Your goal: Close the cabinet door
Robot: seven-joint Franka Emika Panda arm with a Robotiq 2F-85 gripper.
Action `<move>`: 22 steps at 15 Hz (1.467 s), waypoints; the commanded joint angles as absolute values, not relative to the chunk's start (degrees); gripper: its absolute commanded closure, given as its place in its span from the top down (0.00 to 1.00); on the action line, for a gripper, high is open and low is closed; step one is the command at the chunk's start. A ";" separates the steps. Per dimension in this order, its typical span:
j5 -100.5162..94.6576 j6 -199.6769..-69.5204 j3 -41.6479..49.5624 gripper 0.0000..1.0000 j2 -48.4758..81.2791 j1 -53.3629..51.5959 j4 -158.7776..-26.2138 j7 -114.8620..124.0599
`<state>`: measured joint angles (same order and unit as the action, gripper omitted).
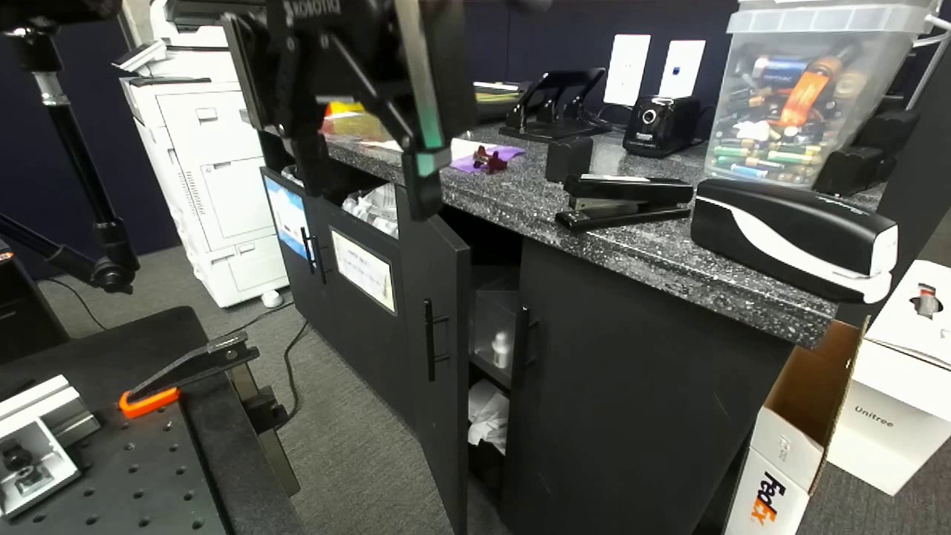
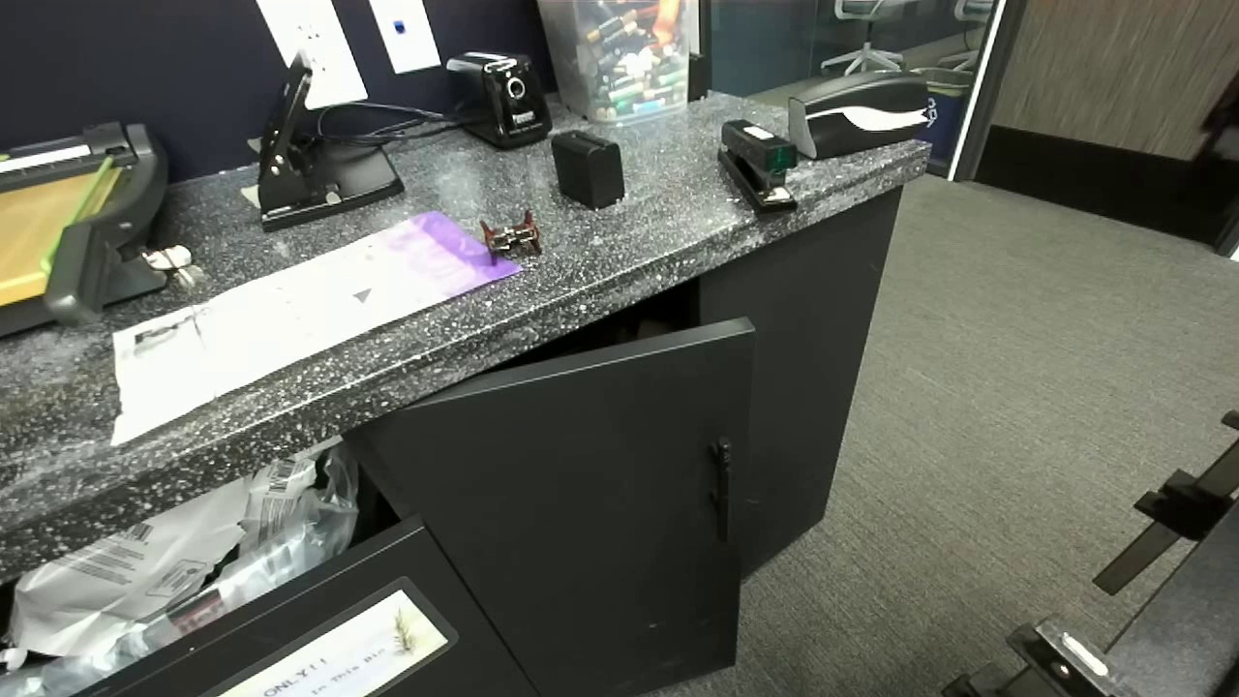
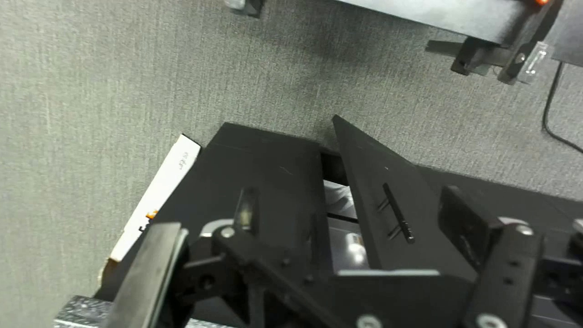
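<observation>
The cabinet door is a tall flat black panel standing partly open, seen in both exterior views (image 1: 440,267) (image 2: 590,494) and in the wrist view (image 3: 387,166). A slim dark vertical bar handle (image 1: 429,340) is near its free edge, also seen in an exterior view (image 2: 723,489) and the wrist view (image 3: 398,212). A gap shows the shelves inside. My gripper (image 1: 368,186) is open and empty, high near the counter edge and above the handle. In the wrist view the fingers (image 3: 356,216) are spread wide, with the door visible between them. I cannot tell whether they touch the door.
The twin black door (image 1: 631,386) is shut beside the gap, with its own handle (image 1: 524,338). The granite counter (image 1: 535,200) overhangs the doors and bears a stapler (image 1: 628,200) and a hole punch (image 1: 795,238). A black table (image 1: 141,461) with a clamp stands opposite.
</observation>
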<state>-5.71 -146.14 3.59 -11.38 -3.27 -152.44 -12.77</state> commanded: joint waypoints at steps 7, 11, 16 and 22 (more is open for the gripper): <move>2.70 -163.41 -4.10 1.00 18.72 -5.95 -133.86 5.62; 5.10 -163.71 -5.63 1.00 28.47 -6.04 -125.05 8.41; 8.40 -159.94 -7.86 1.00 34.73 -5.53 -118.11 8.58; 4.28 -166.92 -1.18 1.00 35.81 -11.60 -116.75 12.83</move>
<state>6.45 -163.32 -5.30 35.44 -7.43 -117.62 9.79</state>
